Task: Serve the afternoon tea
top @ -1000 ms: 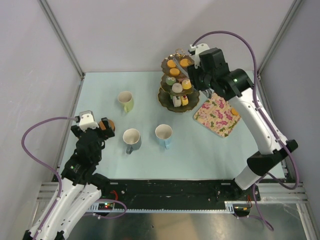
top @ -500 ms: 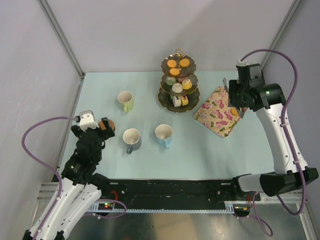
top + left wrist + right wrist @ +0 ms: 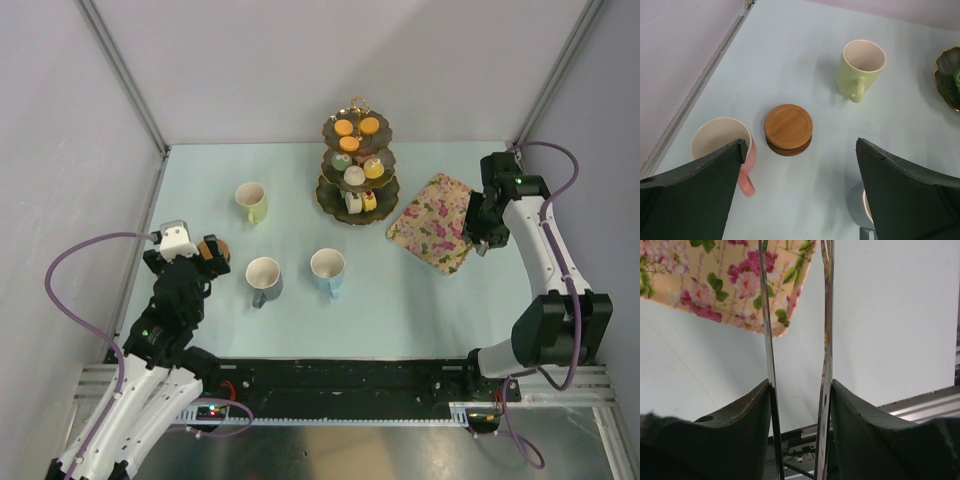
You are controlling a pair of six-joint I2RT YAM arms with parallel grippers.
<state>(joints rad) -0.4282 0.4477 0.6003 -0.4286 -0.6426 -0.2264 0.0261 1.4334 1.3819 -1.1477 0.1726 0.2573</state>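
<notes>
Top external — pale table (image 3: 200, 170), walls (image 3: 300, 70), mugs (image 3: 251, 203).

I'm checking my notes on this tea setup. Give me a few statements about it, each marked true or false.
The left gripper is open. True.
The blue mug stands on a coaster. False: it stands on the bare table; the coasters lie stacked beside the pink mug.
The right gripper holds metal tongs. True.
The top tier of the stand is empty. False: two orange cakes sit there.
</notes>
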